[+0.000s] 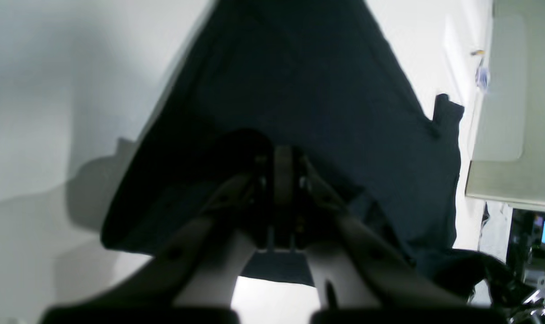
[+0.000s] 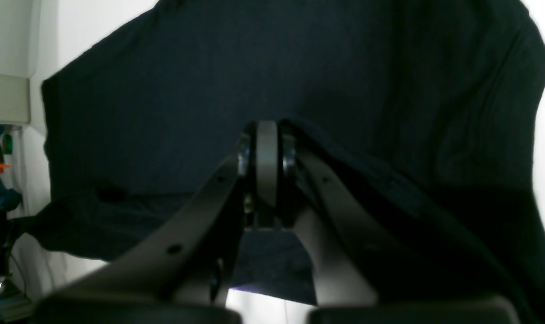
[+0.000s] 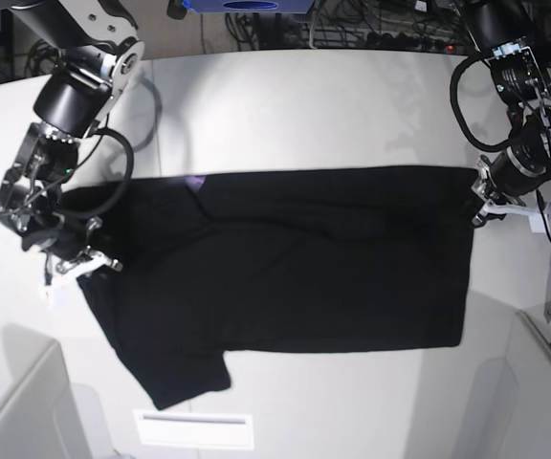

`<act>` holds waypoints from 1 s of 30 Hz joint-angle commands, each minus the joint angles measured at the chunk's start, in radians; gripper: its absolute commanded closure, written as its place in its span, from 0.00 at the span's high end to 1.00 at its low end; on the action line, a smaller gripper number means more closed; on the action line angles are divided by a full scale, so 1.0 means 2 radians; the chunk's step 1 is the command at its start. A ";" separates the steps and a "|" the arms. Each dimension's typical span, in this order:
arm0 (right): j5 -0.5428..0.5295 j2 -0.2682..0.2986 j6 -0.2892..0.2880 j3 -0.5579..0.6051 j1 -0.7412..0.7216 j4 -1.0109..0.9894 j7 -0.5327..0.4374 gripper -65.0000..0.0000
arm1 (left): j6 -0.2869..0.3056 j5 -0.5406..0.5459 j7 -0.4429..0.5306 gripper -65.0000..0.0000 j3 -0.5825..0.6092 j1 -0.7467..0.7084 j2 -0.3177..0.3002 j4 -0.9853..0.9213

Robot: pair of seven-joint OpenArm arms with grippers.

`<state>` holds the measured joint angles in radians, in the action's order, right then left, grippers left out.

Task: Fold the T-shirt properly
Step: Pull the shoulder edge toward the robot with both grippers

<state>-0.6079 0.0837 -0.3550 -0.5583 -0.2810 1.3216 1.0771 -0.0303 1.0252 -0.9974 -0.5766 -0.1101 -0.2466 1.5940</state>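
The left gripper [image 1: 283,155] is pressed together on a pinch of the black T-shirt [image 3: 304,287], its fingertips sunk in the dark cloth near the shirt's corner on the right of the base view. The right gripper [image 2: 269,128] is likewise closed on the shirt, pinching it near the edge on the left of the base view. In both wrist views the cloth rises into creases around the tips, and their dark surfaces blend with it, so the exact amount of fabric gripped cannot be told.

Between the two grippers, well apart from each other, a band of the shirt runs across the base view, with a loose, slightly sagging edge lying over the wider body of cloth. The black, plain side faces up over nearly all of it; a small touch of purple shows at the band's upper edge, nearer the right gripper.

The body of the shirt lies spread on the white table [image 3: 304,96], towards the bottom of the base view. At its lower left a sleeve sticks out, while its lower right ends in a squarish corner. Just beside the sleeve, near the bottom edge of the same view, is a white rectangular piece [image 3: 192,430]. At the top, well apart from the shirt, part of a blue object [image 3: 247,6] shows, cut off by the frame.
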 commanded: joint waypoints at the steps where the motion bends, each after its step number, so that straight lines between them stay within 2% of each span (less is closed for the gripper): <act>1: -0.013 0.007 -0.002 -0.001 -0.013 0.006 -0.007 0.00 | 0.003 0.010 0.007 0.00 -0.004 0.007 -0.008 0.005; 11: -0.013 0.007 -0.002 -0.002 -0.010 0.004 -0.024 0.00 | 0.003 0.009 0.007 0.00 -0.005 0.008 -0.010 0.005; 13: -0.013 0.007 -0.002 -0.003 -0.010 0.005 -0.026 0.23 | 0.003 0.009 0.008 0.00 -0.006 0.008 -0.010 0.006; 15: -0.013 0.007 -0.002 -0.003 -0.009 0.008 -0.027 0.41 | 0.003 0.009 0.008 0.22 -0.007 0.008 -0.010 0.007; 16: -0.014 0.007 -0.002 -0.003 -0.005 0.011 -0.028 0.45 | 0.003 0.009 0.009 0.33 -0.007 0.008 -0.010 0.007; 19: -0.015 0.007 -0.002 -0.003 0.014 0.046 -0.045 0.45 | 0.003 0.010 0.010 0.61 -0.031 0.009 -0.008 0.009; 22: -0.015 0.003 -0.002 -0.003 0.042 0.103 -0.060 0.45 | 0.005 0.013 0.010 0.77 -0.070 0.009 -0.006 0.015; 25: -0.015 0.002 -0.002 -0.003 0.082 0.171 -0.069 0.45 | 0.006 0.013 0.007 0.75 -0.083 -0.011 -0.006 0.053; 27: -0.015 0.002 -0.002 -0.003 0.112 0.210 -0.079 0.41 | 0.006 0.013 0.009 0.67 -0.080 -0.040 -0.005 0.083; 29: -0.013 0.001 -0.001 -0.003 0.134 0.228 -0.092 0.28 | 0.006 0.011 0.009 0.50 -0.080 -0.057 0.006 0.098; 30: -0.013 0.001 -0.001 -0.003 0.141 0.227 -0.100 0.16 | 0.006 0.010 0.009 0.35 -0.080 -0.061 0.013 0.098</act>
<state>-0.6144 0.0788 -0.3550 -0.5636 0.0212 1.7607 0.9016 -0.0265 1.0252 -0.9886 -0.7338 -0.2424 -0.2043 1.7741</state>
